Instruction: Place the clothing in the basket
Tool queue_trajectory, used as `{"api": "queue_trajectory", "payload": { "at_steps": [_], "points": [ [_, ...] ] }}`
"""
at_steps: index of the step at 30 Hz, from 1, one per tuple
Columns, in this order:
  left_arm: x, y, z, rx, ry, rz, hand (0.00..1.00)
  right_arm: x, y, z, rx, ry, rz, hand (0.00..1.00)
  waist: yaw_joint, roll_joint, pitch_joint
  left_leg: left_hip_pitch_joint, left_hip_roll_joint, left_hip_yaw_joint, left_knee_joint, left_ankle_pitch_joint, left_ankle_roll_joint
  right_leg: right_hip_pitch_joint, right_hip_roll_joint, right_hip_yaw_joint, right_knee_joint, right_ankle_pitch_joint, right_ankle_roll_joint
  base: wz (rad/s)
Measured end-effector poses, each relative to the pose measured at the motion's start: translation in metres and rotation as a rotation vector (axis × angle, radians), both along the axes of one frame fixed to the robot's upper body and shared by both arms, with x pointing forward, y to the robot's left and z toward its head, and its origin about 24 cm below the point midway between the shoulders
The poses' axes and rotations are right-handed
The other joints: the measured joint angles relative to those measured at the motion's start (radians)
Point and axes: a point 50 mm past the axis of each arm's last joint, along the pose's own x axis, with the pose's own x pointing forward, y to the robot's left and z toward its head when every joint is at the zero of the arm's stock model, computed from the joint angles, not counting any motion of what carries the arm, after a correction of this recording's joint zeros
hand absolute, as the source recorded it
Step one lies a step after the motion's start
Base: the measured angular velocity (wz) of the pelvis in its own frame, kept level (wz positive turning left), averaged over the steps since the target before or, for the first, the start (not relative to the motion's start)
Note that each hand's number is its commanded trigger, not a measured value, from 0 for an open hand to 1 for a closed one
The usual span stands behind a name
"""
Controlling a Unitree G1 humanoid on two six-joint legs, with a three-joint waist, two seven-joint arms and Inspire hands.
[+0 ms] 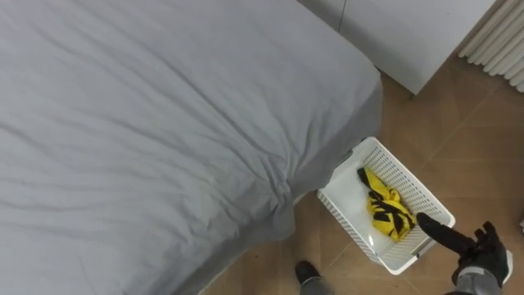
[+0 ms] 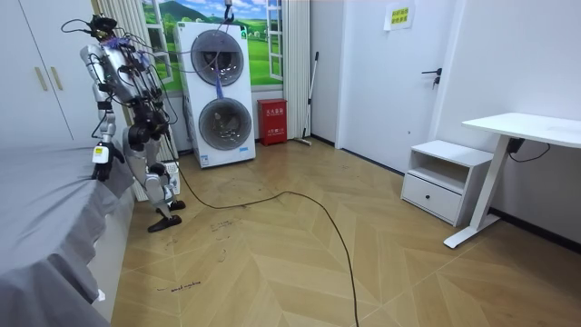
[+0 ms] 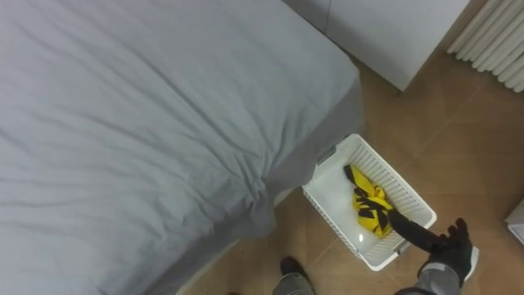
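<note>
The right hand [image 1: 485, 256] sits low at 4 o'clock from the basket, dark, with its fingers [image 1: 438, 231] stretched out straight and spread. The longest one reaches toward 10 o'clock over the basket's near corner. It ends right at the dark stripes of the clothes, and whether it touches them cannot be told; nothing is curled round or pinched.

The clothes [image 1: 385, 209], a crumpled yellow piece with black stripes, lie inside the basket [image 1: 407, 174], toward its 4 o'clock end. The basket is white, with latticed walls, and stands on the wooden floor [image 1: 467, 139]. Its 10 o'clock corner is tucked just beside the hanging edge of the bed [image 1: 147, 123].

The bed, under a creased grey sheet, stretches from the basket toward 9 and 11 o'clock. A white cupboard [image 1: 409, 33] stands at 12 o'clock from the basket, and a white radiator [image 1: 499, 41] at 1 o'clock.

In the room view the robot stands upright close to the side of the bed, with its left hand [image 2: 101, 154] hanging over the bed's edge; that hand's state cannot be told.
</note>
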Motion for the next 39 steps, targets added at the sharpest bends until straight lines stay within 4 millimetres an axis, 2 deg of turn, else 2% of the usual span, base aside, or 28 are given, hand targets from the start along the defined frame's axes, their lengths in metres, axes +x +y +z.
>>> {"api": "queue_trajectory", "payload": {
  "at_steps": [7,9,12,14,16,18,20,21,23,26,28,29,31,32,33,35,39],
  "points": [
    [-0.001,0.001,0.000,-0.002,-0.002,0.001,0.00,0.000,0.000,0.000,-0.004,-0.005,-0.001,0.00,0.000,0.001,-0.0006,0.001,0.000,-0.005,0.000,0.000,0.000,0.002,0.000,-0.002,-0.001,0.000,0.000,0.00],
    [-0.001,0.001,0.000,-0.002,-0.001,-0.003,0.00,-0.003,-0.001,-0.001,-0.003,0.002,0.002,0.00,0.000,0.001,-0.0009,0.003,-0.002,-0.022,0.001,0.000,0.000,0.009,-0.001,-0.009,-0.004,0.000,0.000,0.10],
    [-0.003,0.003,0.000,-0.006,0.001,-0.009,0.00,-0.016,0.000,-0.008,0.011,0.030,0.026,0.00,0.001,0.002,-0.0020,0.024,0.002,-0.047,-0.003,0.000,0.000,0.047,-0.004,-0.033,-0.027,0.001,-0.005,0.19],
    [-0.005,0.003,0.000,-0.012,0.005,-0.029,0.00,-0.036,0.000,-0.020,0.038,0.091,0.034,0.00,0.001,0.001,-0.0015,0.056,0.003,-0.081,-0.009,0.001,-0.001,0.101,-0.010,-0.063,-0.055,0.000,-0.009,0.36],
    [-0.008,0.002,0.000,-0.013,0.009,-0.051,0.00,-0.045,0.004,-0.026,0.052,0.123,0.066,0.00,0.004,0.001,-0.0017,0.075,0.002,-0.106,-0.011,0.001,-0.002,0.138,-0.018,-0.090,-0.075,-0.001,-0.010,0.37],
    [-0.009,0.001,0.000,-0.010,0.011,-0.085,0.00,-0.064,0.009,-0.036,0.085,0.172,0.084,0.00,0.007,-0.002,-0.0014,0.107,0.001,-0.134,-0.015,0.001,-0.002,0.193,-0.028,-0.123,-0.102,-0.002,-0.012,0.46],
    [-0.008,0.000,0.000,-0.006,0.017,-0.149,0.00,-0.088,0.016,-0.049,0.143,0.264,0.096,0.00,0.014,-0.016,-0.0016,0.151,-0.004,-0.182,-0.022,0.001,-0.002,0.270,-0.042,-0.175,-0.134,-0.010,-0.014,0.64],
    [-0.008,0.000,0.000,-0.002,0.017,-0.161,0.00,-0.093,0.020,-0.052,0.159,0.287,0.105,0.00,0.018,-0.020,-0.0021,0.161,-0.005,-0.189,-0.024,0.001,-0.002,0.287,-0.045,-0.188,-0.143,-0.012,-0.014,0.58],
    [-0.008,0.001,0.001,0.014,0.012,-0.198,0.00,-0.108,0.034,-0.063,0.230,0.349,0.134,0.00,0.048,-0.041,-0.0037,0.199,-0.009,-0.217,-0.035,0.001,-0.002,0.346,-0.052,-0.219,-0.175,-0.013,-0.015,0.40],
    [-0.006,0.001,0.001,0.027,0.004,-0.213,0.00,-0.117,0.055,-0.073,0.324,0.381,0.165,0.00,0.064,-0.064,-0.0122,0.228,-0.017,-0.269,-0.040,0.001,-0.002,0.416,-0.062,-0.273,-0.214,-0.013,-0.015,0.50],
    [-0.006,-0.001,0.001,0.026,0.001,-0.207,0.00,-0.121,0.063,-0.077,0.367,0.409,0.199,0.00,0.077,-0.079,-0.0148,0.251,-0.022,-0.295,-0.040,0.002,-0.002,0.461,-0.068,-0.294,-0.238,-0.015,-0.012,0.42],
    [-0.006,-0.001,0.001,0.032,0.002,-0.212,0.00,-0.124,0.069,-0.079,0.389,0.424,0.217,0.00,0.096,-0.087,-0.0205,0.264,-0.024,-0.301,-0.043,0.001,-0.002,0.483,-0.070,-0.304,-0.252,-0.015,-0.012,0.31],
    [-0.005,-0.001,0.001,0.035,-0.002,-0.206,0.00,-0.123,0.076,-0.080,0.418,0.432,0.255,0.00,0.113,-0.097,-0.0230,0.274,-0.030,-0.325,-0.043,0.001,-0.002,0.513,-0.073,-0.327,-0.268,-0.015,-0.011,0.36],
    [-0.005,-0.002,0.001,0.034,-0.006,-0.206,0.00,-0.124,0.079,-0.081,0.429,0.445,0.280,0.00,0.129,-0.109,-0.0189,0.284,-0.031,-0.335,-0.043,0.001,-0.002,0.529,-0.074,-0.339,-0.273,-0.015,-0.012,0.41],
    [-0.004,-0.003,0.001,0.033,-0.010,-0.204,0.00,-0.123,0.081,-0.081,0.427,0.453,0.300,0.00,0.135,-0.112,-0.0210,0.286,-0.034,-0.347,-0.043,0.001,-0.002,0.538,-0.075,-0.348,-0.280,-0.015,-0.012,0.30],
    [-0.001,-0.005,0.002,0.031,-0.024,-0.214,0.00,-0.120,0.086,-0.082,0.409,0.485,0.379,0.00,0.156,-0.127,-0.0186,0.297,-0.039,-0.376,-0.042,0.001,-0.002,0.561,-0.079,-0.372,-0.294,-0.015,-0.011,0.33],
    [0.002,-0.008,0.002,0.025,-0.037,-0.207,0.00,-0.116,0.089,-0.082,0.392,0.504,0.445,0.00,0.180,-0.145,-0.0209,0.308,-0.050,-0.418,-0.041,0.001,-0.002,0.598,-0.085,-0.405,-0.316,-0.019,-0.007,0.33]
  ]
}}
